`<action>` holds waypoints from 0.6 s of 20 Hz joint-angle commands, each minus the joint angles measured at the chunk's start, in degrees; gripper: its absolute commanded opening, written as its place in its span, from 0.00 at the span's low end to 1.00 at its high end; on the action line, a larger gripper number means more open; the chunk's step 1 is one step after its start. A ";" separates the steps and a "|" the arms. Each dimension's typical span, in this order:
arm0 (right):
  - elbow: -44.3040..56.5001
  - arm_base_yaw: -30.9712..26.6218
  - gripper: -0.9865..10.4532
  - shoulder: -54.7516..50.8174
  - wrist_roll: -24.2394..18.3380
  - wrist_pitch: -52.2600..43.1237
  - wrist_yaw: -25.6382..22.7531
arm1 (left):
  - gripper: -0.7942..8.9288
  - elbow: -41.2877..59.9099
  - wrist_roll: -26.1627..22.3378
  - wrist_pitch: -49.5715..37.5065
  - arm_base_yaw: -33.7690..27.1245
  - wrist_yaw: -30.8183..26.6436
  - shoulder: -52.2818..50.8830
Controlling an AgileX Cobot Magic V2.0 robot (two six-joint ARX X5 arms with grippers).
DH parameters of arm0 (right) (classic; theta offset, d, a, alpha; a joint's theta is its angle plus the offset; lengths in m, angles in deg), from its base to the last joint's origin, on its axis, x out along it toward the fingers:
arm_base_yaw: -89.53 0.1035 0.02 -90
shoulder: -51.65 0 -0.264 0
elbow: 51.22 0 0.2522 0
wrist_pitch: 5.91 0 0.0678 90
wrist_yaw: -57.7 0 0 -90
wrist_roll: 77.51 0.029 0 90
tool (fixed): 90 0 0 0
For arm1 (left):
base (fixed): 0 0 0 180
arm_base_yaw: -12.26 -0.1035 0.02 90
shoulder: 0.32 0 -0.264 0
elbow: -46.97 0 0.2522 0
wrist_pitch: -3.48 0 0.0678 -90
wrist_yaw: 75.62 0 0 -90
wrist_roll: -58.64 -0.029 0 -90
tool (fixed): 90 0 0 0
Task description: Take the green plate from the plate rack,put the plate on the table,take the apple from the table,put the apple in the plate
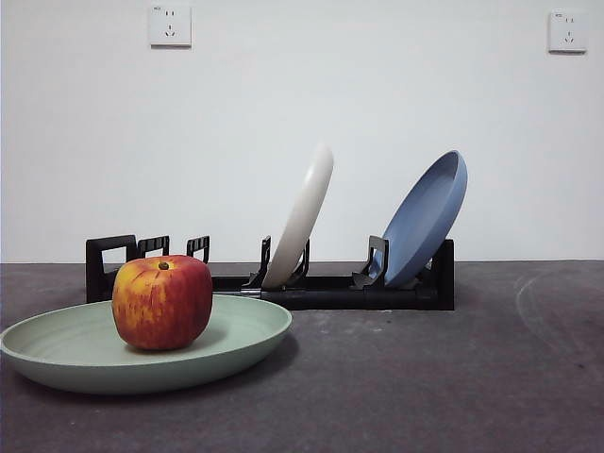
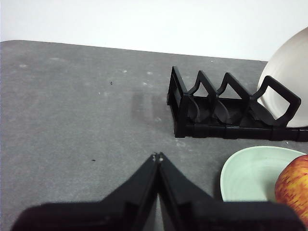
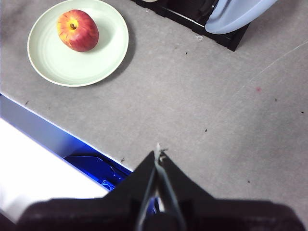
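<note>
The apple (image 1: 162,302) sits upright in the green plate (image 1: 57,351), a little off the plate's middle, and the plate lies flat on the surface (image 1: 444,377) just in front of the handle end of the plate rack (image 1: 330,291). By the look of things, every step of the task is done. What is left is only to keep both arms well apart from the plate so nothing nudges the apple.

The left end effector (image 2: 158,157) hangs over bare surface beside the rack's handle end, jaws pressed together and holding nothing. The right end effector (image 3: 158,153) is near the surface's front edge, well apart from the plate, its jaws likewise closed and empty.

A cream-white plate (image 1: 304,215) and a blue plate (image 1: 429,219) lean in the rack's slots.

No brand or label shows on any of the things. The two wall sockets (image 1: 170,25) carry small marks too tiny to read.
</note>
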 commanded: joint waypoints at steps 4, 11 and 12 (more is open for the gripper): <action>0.57 0.09 0.09 0.02 0.57 1.18 -0.26 | 0.08 0.46 -0.87 -0.48 -0.13 -0.02 0.59; 0.57 0.09 0.09 0.02 0.57 1.18 -0.26 | 0.08 0.46 -0.87 -0.48 -0.13 -0.02 0.90; 0.57 0.09 0.09 0.02 0.61 1.18 -0.24 | 0.08 0.46 -0.87 -0.48 -0.13 -0.02 0.90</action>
